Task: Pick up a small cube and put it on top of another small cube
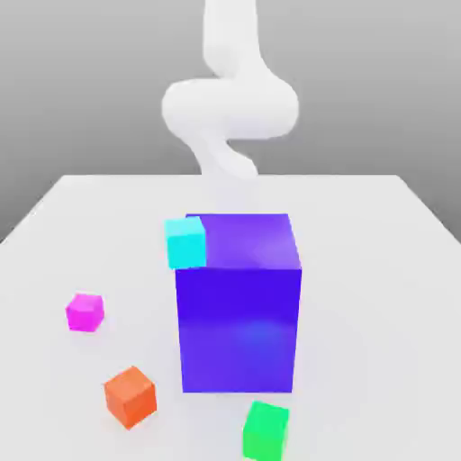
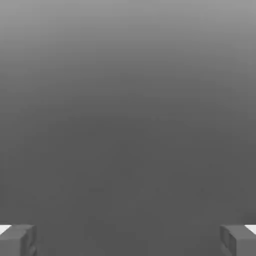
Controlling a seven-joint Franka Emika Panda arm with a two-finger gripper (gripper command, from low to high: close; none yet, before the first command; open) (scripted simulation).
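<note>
Though one big (image 1: 238,329), four small cubes (image 1: 85,313)

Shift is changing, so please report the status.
Gripper open, empty. Magenta cube on table, not stacked. Big blue-purple block stands nearby, possible obstacle.

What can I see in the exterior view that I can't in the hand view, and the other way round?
Exterior view: the white arm, a pale table, a big blue-purple cube, and small cubes: magenta cube, cyan cube, orange cube, green cube.

Hand view: the gripper up close, open, its two fingertips far apart.

Both: some part of the robot, and plain grey.
</note>
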